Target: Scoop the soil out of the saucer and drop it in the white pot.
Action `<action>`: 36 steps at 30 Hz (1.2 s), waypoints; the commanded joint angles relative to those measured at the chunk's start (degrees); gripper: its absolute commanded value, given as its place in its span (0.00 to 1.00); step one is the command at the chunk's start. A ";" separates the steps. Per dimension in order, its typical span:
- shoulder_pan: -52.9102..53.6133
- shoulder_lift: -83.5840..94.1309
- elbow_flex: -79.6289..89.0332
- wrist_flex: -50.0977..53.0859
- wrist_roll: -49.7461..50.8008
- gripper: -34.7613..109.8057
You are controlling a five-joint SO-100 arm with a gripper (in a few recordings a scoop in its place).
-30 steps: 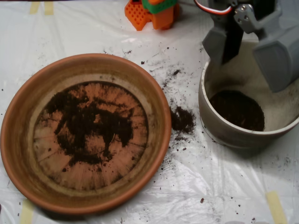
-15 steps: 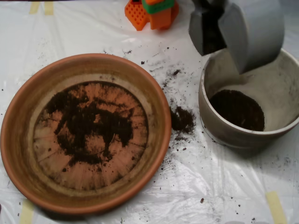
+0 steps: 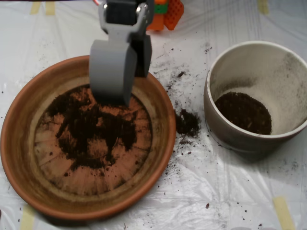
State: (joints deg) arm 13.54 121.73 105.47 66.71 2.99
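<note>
The scoop (image 3: 115,76) hangs over the saucer's (image 3: 19,143) 12 o'clock edge, jaws' state unclear, so another scoop seems next: dip into the soil (image 3: 91,129) at centre, then carry to the pot (image 3: 230,134) at 3 o'clock.

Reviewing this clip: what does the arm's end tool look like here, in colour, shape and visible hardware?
The scoop is matte grey plastic: a broad, rounded shell with a flat front face, and a second darker half tucked beside it on the right. Above it sits a dark, boxy block framed by a light grey bracket with small silver screws. A bit of red and white cable peeks out at the top edge. No markings are legible.
</note>
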 commanded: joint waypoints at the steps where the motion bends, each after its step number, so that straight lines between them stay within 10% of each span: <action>1: 4.83 0.62 4.75 -4.66 -2.37 0.49; 36: 22.24 -49.92 -15.21 -5.27 -12.57 0.43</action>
State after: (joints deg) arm 35.77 71.02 92.81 60.38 -8.00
